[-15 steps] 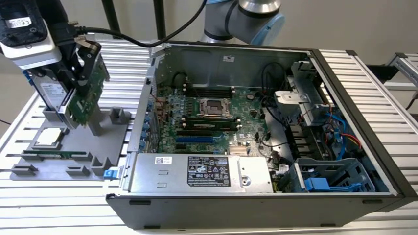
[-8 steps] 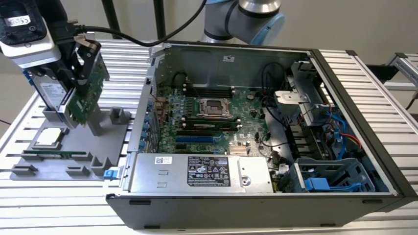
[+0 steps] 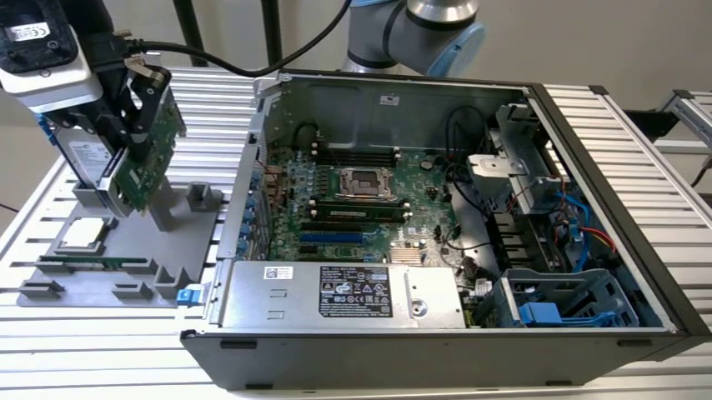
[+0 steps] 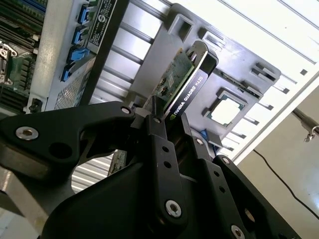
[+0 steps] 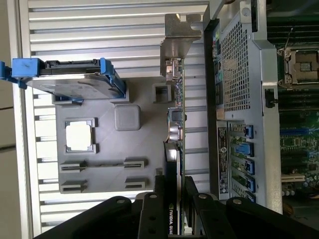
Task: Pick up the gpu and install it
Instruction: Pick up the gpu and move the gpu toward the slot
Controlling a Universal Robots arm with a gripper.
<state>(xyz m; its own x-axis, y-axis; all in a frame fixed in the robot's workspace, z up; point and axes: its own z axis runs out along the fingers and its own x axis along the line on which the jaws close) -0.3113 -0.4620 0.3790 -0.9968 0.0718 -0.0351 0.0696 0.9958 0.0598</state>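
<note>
The gpu [image 3: 142, 162] stands on edge over the grey parts holder [image 3: 112, 250] at the exterior view's left, green board facing the computer case. My gripper [image 3: 136, 87] is shut on its upper edge. In the second wrist view the two black fingers [image 4: 160, 134] clamp the card's black cooler side and green board, with the gpu [image 4: 183, 84] reaching down toward the holder. In the first wrist view the gpu [image 5: 174, 124] shows edge-on with its silver bracket [image 5: 177, 45] at the far end and my gripper [image 5: 174, 191] closed around it.
The open computer case [image 3: 623, 208] lies at the exterior view's right, motherboard [image 3: 356, 192] exposed, with a power supply [image 3: 345, 296] along its near side. A hard drive in a blue frame [image 5: 70, 79] stands in the holder beside the gpu. A processor chip [image 5: 79, 135] lies in a holder pocket.
</note>
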